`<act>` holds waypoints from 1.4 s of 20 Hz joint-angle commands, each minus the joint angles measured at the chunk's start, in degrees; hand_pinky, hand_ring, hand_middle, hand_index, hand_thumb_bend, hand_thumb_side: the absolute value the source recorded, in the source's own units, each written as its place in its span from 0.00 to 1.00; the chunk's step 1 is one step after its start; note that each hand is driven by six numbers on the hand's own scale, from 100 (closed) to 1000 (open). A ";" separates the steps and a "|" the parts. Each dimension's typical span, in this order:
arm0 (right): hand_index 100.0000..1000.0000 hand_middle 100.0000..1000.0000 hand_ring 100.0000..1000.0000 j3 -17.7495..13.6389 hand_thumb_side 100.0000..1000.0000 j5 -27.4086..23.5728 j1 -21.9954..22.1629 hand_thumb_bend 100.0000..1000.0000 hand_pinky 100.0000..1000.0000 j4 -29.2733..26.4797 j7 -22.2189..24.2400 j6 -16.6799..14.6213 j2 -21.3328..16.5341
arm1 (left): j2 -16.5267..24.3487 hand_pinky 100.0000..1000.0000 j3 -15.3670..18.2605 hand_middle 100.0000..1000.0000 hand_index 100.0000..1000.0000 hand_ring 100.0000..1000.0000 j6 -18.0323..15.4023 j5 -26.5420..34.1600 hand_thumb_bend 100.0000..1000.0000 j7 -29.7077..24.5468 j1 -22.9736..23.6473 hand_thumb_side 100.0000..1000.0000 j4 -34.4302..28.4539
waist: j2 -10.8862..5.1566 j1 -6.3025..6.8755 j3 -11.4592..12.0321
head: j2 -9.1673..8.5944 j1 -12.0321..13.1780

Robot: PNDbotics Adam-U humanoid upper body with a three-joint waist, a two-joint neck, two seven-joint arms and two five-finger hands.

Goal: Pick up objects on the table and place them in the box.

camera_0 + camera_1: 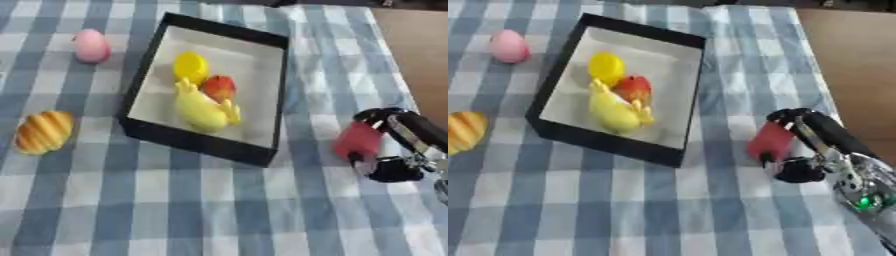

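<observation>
Currently my right hand point(791, 145) grips a red object point(770, 141) near the table's right edge, beside the box point(197, 142). Only the right eye view shows the forearm's green light point(863, 202).

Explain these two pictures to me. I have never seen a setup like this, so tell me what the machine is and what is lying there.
Both pictures come from a camera pair in a humanoid robot's head, looking down at a checked tablecloth. The black arm at the right ends in its right hand, curled round a red object. A black box already holds a round yellow piece, a red and orange piece and a yellow toy. Outside it lie a pink egg shape and an orange striped piece. The left hand is not visible.
</observation>
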 commanded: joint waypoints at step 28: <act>0.57 0.37 0.57 6.40 0.00 15.57 -50.50 0.18 0.82 16.54 18.20 -7.38 9.00 | 2.71 0.85 0.29 0.79 0.78 0.80 -0.31 1.89 0.00 0.21 0.85 0.77 -6.57 | -2.40 0.88 2.49 | -0.10 -2.75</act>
